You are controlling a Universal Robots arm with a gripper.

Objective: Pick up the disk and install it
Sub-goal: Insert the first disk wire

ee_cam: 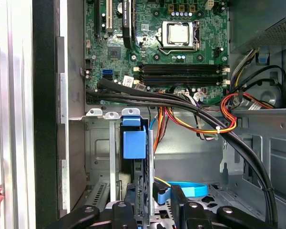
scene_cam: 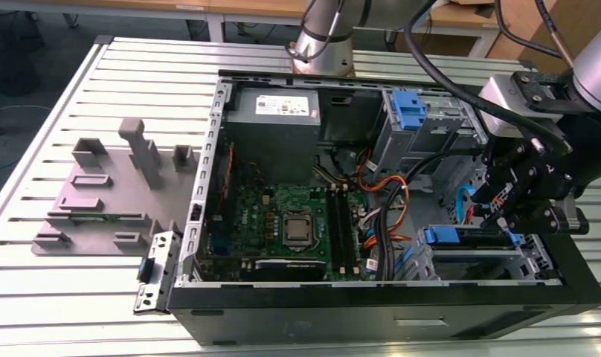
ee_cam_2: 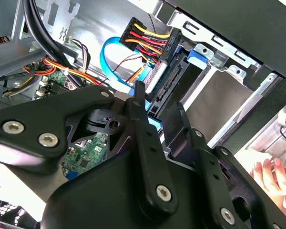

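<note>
- Our tool [ee_cam: 155,193] hangs close over the disk [ee_cam: 134,144]; we cannot tell whether it grips it or is free.
- The disk sits in the drive bay [ee_cam: 99,143], one blue tab toward the motherboard [ee_cam: 181,47], probably so its rails follow the bay's guides.
- The bay lies at the exterior view's right of the open case [scene_cam: 380,316].
- Farther in, cables [ee_cam: 190,102] cross toward the motherboard.

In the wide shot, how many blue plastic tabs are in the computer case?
3. One tab is on the drive cage beside the grey power supply; the other two are on the ends of the disk, near the gripper. The arm may hide more.
</note>
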